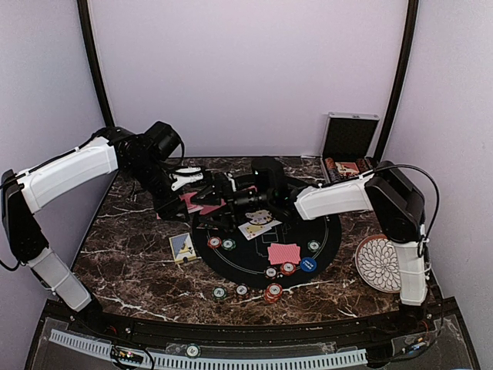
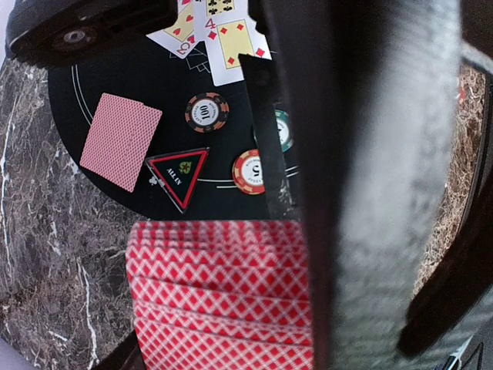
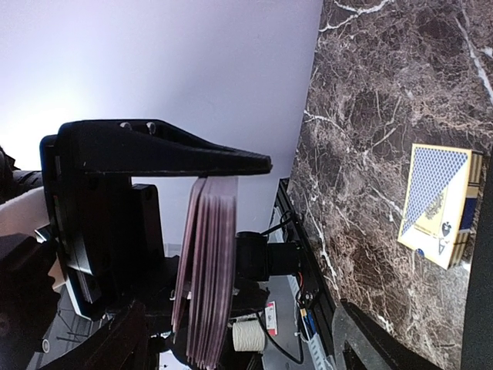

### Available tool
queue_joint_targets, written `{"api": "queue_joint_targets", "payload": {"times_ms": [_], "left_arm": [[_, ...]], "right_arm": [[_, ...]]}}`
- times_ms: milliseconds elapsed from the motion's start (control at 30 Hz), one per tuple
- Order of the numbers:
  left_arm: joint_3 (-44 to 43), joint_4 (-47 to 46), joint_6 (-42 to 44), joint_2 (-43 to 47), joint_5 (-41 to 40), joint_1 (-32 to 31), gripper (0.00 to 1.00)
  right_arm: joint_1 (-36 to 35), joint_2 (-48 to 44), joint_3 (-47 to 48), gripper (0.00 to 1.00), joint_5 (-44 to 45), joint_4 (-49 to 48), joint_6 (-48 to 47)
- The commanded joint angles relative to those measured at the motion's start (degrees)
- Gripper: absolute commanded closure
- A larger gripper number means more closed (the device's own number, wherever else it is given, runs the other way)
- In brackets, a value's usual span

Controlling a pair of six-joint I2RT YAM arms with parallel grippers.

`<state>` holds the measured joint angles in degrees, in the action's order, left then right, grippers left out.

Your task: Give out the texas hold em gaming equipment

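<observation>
Left jaws clamped on the red-backed deck (image 2: 219, 297), bottom edge cut off, right jaws spread open, mostly out of shot, green chip (image 2: 283, 129) half hidden behind a finger (image 2: 264, 154)

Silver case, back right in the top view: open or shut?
Open. The silver case has its lid standing up, tray below exposed.
</observation>
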<state>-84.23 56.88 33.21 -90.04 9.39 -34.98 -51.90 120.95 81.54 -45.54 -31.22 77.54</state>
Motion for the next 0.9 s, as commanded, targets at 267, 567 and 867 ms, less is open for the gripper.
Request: {"api": "queue_joint_targets", "payload": {"times_ms": [267,567,867], "left_arm": [[-0.06,0.49,0.43,0.00,0.74,0.14,1.00],[-0.06,1.12,0.49,-0.35,1.04,0.10,1.00],[0.80,1.56,1.02,-0.01,0.40,0.09,1.00]], "right_arm": [[-2.18,7.18,11.24,0.17,-1.30,0.98,0.45],[-2.37,11.89,16.44,0.22,-0.37,7.13,-1.40],[0.21,7.84,7.27,0.28,0.49,4.46,-2.66]]}}
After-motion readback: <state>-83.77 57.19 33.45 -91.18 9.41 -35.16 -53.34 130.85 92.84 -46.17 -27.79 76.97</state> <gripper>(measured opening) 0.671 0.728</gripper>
